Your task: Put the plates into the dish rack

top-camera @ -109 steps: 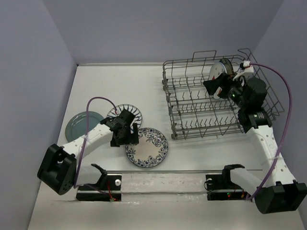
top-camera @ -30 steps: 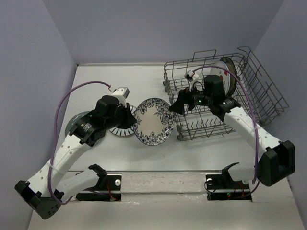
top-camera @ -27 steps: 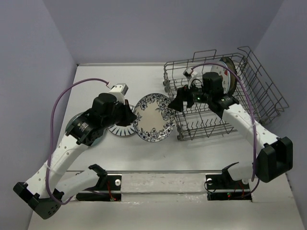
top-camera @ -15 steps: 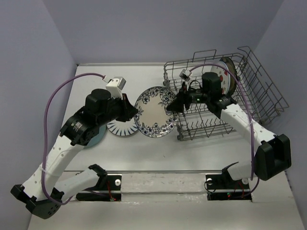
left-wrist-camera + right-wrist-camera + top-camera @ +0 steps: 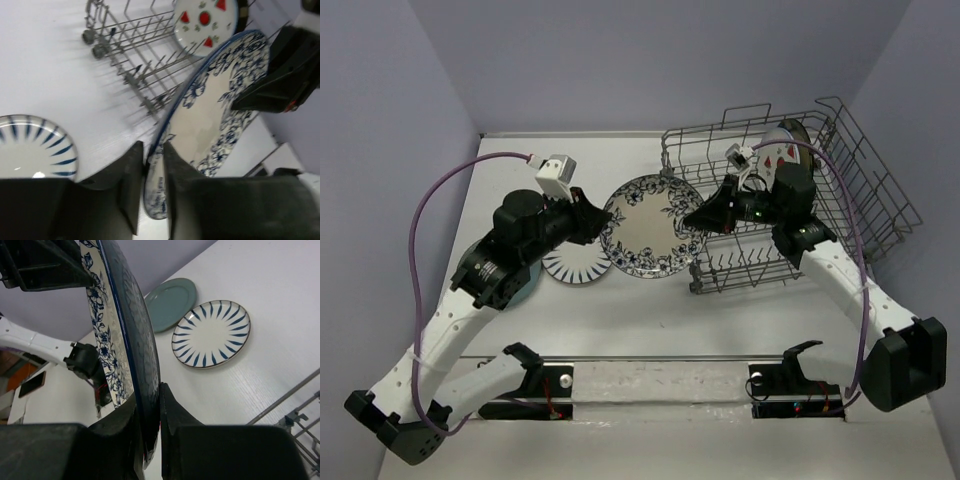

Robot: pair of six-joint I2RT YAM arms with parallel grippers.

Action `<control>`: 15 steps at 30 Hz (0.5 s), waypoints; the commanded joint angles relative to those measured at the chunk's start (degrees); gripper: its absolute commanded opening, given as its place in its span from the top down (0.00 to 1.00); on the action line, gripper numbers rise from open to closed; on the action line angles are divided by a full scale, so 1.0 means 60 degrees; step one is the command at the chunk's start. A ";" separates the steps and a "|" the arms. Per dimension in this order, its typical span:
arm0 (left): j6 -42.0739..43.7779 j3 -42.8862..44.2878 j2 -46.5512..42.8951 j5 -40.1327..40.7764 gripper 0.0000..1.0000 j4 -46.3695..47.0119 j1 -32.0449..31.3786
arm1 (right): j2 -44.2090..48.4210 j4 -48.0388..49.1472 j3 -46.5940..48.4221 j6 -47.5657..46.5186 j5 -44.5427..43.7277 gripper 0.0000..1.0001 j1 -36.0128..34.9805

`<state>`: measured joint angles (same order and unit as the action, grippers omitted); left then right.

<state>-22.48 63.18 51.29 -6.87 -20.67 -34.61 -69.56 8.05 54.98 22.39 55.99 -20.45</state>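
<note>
The blue floral plate [image 5: 650, 225] hangs nearly flat above the table between both arms. My right gripper [image 5: 692, 220] is shut on its right rim [image 5: 135, 325], pads pressed to both faces. My left gripper [image 5: 600, 222] straddles the opposite rim [image 5: 220, 115] with its jaws slightly apart, a thin gap beside one finger [image 5: 131, 165]. The dish rack [image 5: 860, 190] stands at the right; in its far end the strawberry plate [image 5: 775, 155] stands upright, with a brown-rimmed plate [image 5: 798, 135] behind it. The striped plate [image 5: 575, 265] and the teal plate [image 5: 528, 285] lie flat under the left arm.
Purple cables loop above both arms. The rack's near left corner [image 5: 135, 45] is close beside the held plate. A rail with two black clamps [image 5: 660, 375] runs along the near table edge. Grey walls enclose the table on three sides.
The right gripper has shut on the floral plate's rim. The left jaws have loosened around it. The plate has shifted right, toward the rack.
</note>
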 commanded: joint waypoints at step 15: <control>0.0714 -0.0407 -0.0344 0.0838 0.01 0.2785 -0.0208 | 0.0563 -0.2497 0.3109 -0.1239 -0.5548 0.93 0.2280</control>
<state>-21.39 60.95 52.27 -4.93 -7.88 -35.64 -67.66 -6.92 63.18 19.81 31.42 -7.31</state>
